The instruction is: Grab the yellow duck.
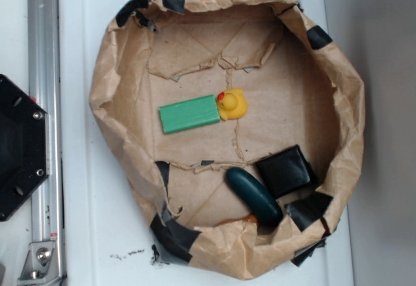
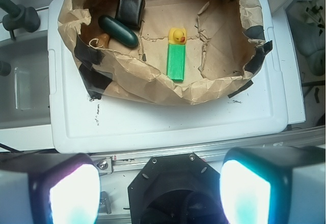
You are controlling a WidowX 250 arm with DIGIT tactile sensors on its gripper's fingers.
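The yellow duck [image 1: 232, 104] sits near the middle of a brown paper-lined basin, touching the right end of a green block [image 1: 189, 114]. From the wrist camera the yellow duck [image 2: 177, 35] shows far off at the top, at the far end of the green block [image 2: 176, 61]. My gripper [image 2: 159, 193] is open, its two glowing pads wide apart at the bottom of the wrist view with nothing between them. It hovers high over the robot's black base, well short of the basin. The gripper does not show in the exterior view.
A crumpled paper wall [image 1: 110, 123] with black tape rings the basin. Inside also lie a dark green oblong thing [image 1: 253, 196] and a black square box [image 1: 285, 169]. The black robot base [image 1: 16, 146] and a metal rail [image 1: 44, 130] stand to the left.
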